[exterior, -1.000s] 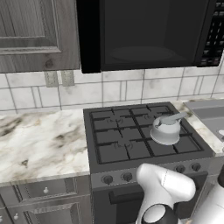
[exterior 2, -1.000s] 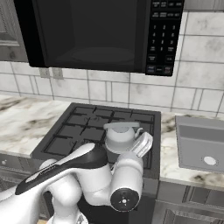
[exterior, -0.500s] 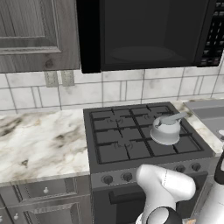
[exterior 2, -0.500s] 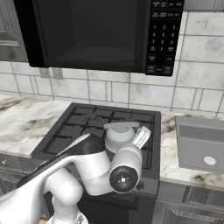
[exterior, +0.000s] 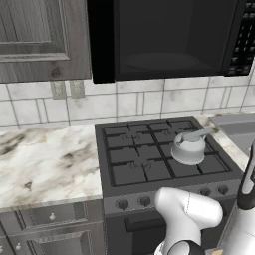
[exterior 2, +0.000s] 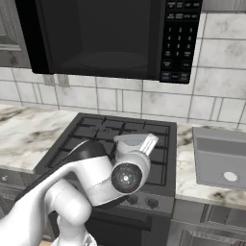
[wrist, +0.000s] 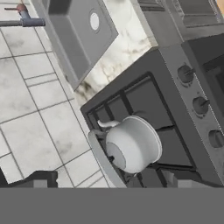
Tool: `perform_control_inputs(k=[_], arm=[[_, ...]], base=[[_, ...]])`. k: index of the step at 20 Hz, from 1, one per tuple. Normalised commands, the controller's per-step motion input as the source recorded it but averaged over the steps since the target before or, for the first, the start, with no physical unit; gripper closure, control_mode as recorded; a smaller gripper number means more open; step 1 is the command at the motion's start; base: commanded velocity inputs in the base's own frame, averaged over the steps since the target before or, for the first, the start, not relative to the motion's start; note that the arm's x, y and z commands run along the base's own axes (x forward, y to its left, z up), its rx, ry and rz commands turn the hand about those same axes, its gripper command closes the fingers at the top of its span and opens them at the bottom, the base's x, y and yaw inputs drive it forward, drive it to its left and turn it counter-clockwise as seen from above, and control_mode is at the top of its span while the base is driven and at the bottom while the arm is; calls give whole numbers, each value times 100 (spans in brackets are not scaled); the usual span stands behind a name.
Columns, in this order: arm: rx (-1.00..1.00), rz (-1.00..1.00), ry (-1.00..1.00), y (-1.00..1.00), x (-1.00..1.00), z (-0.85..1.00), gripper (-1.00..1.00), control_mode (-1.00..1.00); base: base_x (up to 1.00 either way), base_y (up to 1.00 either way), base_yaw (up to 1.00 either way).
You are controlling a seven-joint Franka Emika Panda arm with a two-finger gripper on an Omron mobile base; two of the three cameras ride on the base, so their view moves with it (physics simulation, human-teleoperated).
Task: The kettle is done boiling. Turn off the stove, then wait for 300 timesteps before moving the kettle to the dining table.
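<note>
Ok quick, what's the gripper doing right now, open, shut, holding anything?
Gripper: open and holding nothing; its fingertips are clear of the kettle, which sits on the stove.

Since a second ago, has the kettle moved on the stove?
No. The kettle sits on the same right-hand grate of the stove, just behind the front knobs, as before.

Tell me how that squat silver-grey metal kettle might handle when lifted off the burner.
The squat silver-grey metal kettle looks rigid and smooth, so probably slippery; its low dome seems unlikely to tip on the black gas stove. Its flat top handle seems the surest grip.
</note>
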Motion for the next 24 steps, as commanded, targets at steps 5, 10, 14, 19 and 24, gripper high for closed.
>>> perform_control_inputs(k=[5, 10, 14, 19, 24], arm=[[-12, 3, 7, 25, 1, 9, -100, -100], [-12, 5, 7, 23, 5, 14, -100, -100], [-13, 9, 5, 18, 13, 19, -100, -100], [-11, 18, 4, 6, 24, 21, -100, -100], [-7, 26, 3, 3, 27, 8, -100, -100]], base=[[0, 0, 0], [0, 0, 0], [0, 0, 0], [0, 0, 0], [0, 0, 0]])
